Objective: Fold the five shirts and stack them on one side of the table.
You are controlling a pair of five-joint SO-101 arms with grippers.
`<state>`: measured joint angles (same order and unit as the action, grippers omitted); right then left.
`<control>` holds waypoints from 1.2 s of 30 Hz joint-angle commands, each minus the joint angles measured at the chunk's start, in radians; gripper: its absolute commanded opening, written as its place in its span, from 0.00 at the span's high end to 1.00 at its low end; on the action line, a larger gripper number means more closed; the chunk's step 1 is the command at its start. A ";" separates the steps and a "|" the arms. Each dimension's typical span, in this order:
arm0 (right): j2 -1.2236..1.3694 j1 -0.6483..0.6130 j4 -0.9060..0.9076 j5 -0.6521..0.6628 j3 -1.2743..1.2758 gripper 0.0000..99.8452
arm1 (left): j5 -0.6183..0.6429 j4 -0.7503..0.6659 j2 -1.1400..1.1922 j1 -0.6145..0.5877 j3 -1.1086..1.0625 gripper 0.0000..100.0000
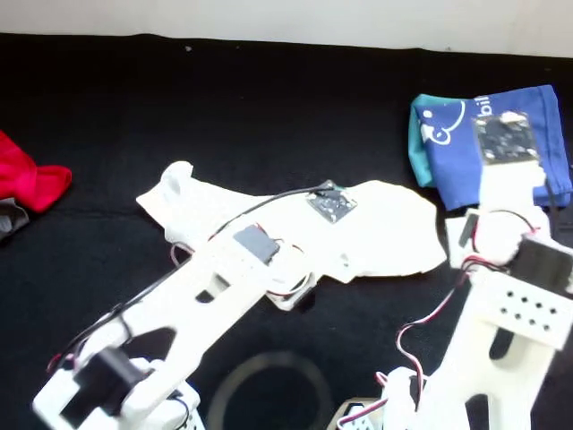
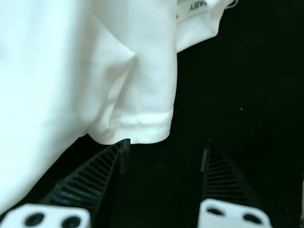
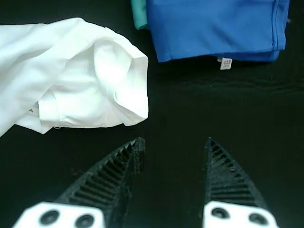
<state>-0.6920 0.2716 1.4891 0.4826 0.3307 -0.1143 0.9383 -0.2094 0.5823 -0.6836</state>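
A crumpled white shirt [image 1: 385, 224] lies spread across the middle of the black table. At the back right, a folded blue shirt [image 1: 488, 134] rests on a teal one [image 1: 414, 143]. My left gripper [image 2: 164, 154] is open just above the table, with one fingertip [image 2: 122, 151] almost touching the hem of the white shirt [image 2: 95, 71]. My right gripper [image 3: 173, 142] is open over bare table, near a rolled edge of the white shirt [image 3: 76, 95] and short of the blue shirt [image 3: 213, 28]. A teal corner [image 3: 139, 14] peeks out beside the blue.
A red shirt [image 1: 27, 179] lies bunched at the left edge, with a scrap of grey cloth [image 1: 7, 219] beside it. The left arm [image 1: 206, 287] stretches over the white shirt's near side. The right arm [image 1: 510, 296] stands at the right.
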 commanded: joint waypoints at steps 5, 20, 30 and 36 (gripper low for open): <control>-0.036 0.039 0.035 0.017 0.041 0.80 | 0.000 -0.130 0.127 -0.033 0.027 0.76; -0.036 0.033 0.028 0.011 0.156 0.80 | -0.094 -0.058 0.124 -0.378 0.203 0.99; -0.036 0.033 0.028 0.011 0.157 0.80 | -0.092 0.227 0.124 -0.338 0.358 0.98; -0.036 0.038 0.028 0.011 0.156 0.80 | -0.064 0.299 0.134 -0.110 0.348 0.82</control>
<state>-0.7058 0.2977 1.5182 0.4887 0.4856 -0.2002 1.2221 -0.0713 0.3767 -0.3644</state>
